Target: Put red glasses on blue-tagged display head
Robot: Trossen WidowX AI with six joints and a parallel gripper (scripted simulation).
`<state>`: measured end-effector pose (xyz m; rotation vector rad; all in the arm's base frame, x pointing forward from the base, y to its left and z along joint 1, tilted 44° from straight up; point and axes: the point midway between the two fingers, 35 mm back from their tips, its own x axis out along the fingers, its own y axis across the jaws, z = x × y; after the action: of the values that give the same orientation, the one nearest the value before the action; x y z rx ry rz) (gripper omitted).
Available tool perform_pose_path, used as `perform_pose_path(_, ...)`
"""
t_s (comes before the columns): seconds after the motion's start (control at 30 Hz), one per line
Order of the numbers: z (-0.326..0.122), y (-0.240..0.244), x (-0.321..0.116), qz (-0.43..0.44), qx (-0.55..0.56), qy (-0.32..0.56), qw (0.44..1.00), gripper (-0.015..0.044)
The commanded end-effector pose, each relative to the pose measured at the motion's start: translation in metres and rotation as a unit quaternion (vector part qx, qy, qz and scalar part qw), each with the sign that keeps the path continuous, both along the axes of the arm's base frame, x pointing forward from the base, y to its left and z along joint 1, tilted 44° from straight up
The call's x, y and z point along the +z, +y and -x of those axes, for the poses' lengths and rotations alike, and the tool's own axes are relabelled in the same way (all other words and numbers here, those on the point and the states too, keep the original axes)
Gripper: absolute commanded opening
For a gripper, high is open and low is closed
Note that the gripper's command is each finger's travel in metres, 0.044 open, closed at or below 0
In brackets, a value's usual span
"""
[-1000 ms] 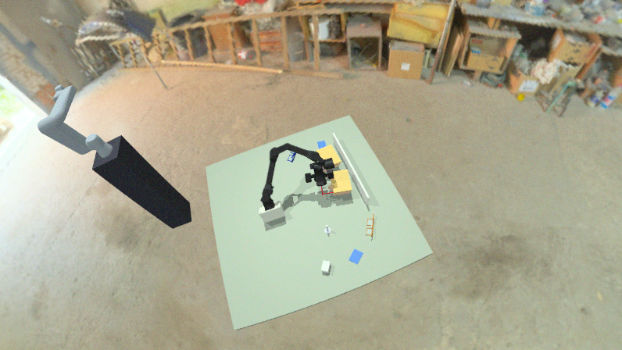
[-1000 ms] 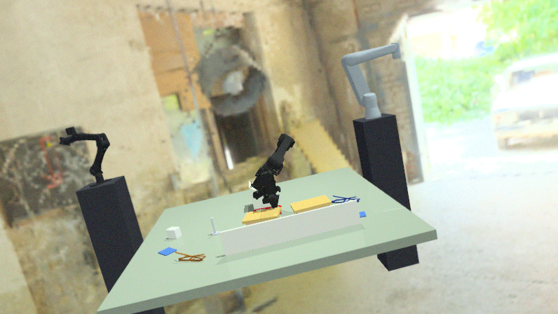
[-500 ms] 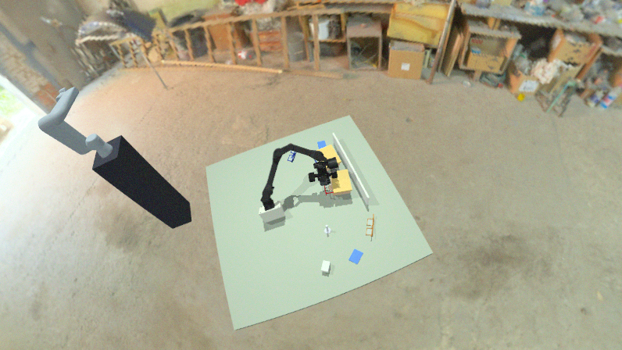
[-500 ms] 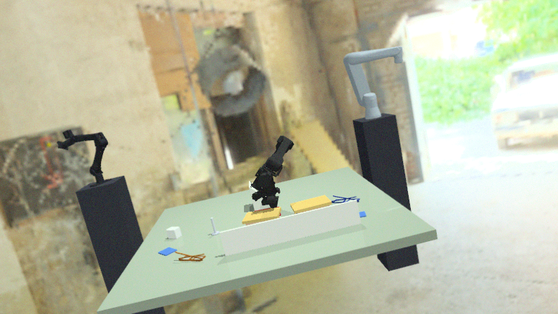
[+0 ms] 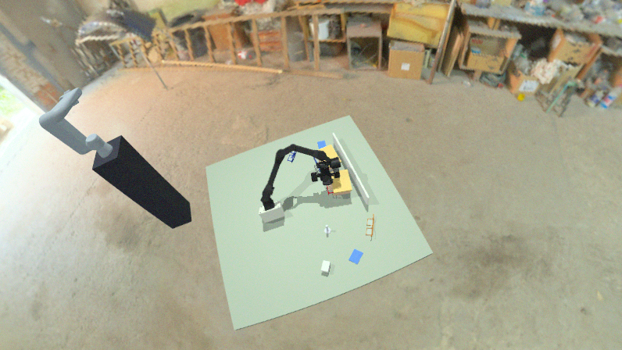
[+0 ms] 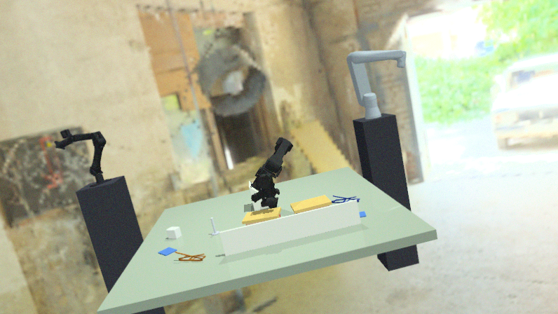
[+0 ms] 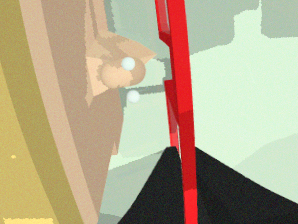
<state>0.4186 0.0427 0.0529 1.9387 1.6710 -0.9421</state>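
The gripper was pinched on the red glasses, their frame reaching beyond its fingertips beside a head's nose.

So the top cam looks steeply down from way above the green tabletop, exterior's angled from beyond the white panel, wrist's right up at a head's nose.

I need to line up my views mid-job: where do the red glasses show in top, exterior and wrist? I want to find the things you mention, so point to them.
Top: the red glasses [image 5: 329,191] [image 7: 183,100] are a small red bit just below the gripper [image 5: 326,177], centre-right.
Exterior: at most a red speck by the nearer yellow-topped head; too small to confirm.
Wrist: tall red bar, right of centre.
Shared landmark: that head's yellow top [image 5: 342,181] [image 6: 261,215] [image 7: 20,165].
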Motion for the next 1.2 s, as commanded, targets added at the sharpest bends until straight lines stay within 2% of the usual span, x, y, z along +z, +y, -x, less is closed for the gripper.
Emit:
perform_pose_path(0.0, -0.0011, 0.0003, -0.0009, -0.001, 0.001, 0.000, 1.000, 0.0000)
perform_pose_path(0.7, -0.0014, 0.0051, -0.0058, -0.002, 0.001, 0.000, 1.000, 0.0000)
perform_pose_path(0.83, -0.0013, 0.0039, -0.0051, 0.000, 0.002, -0.001, 1.000, 0.0105)
perform_pose_path(1.17, -0.0009, -0.0020, 0.0008, 0.001, 0.002, -0.001, 1.000, 0.0107)
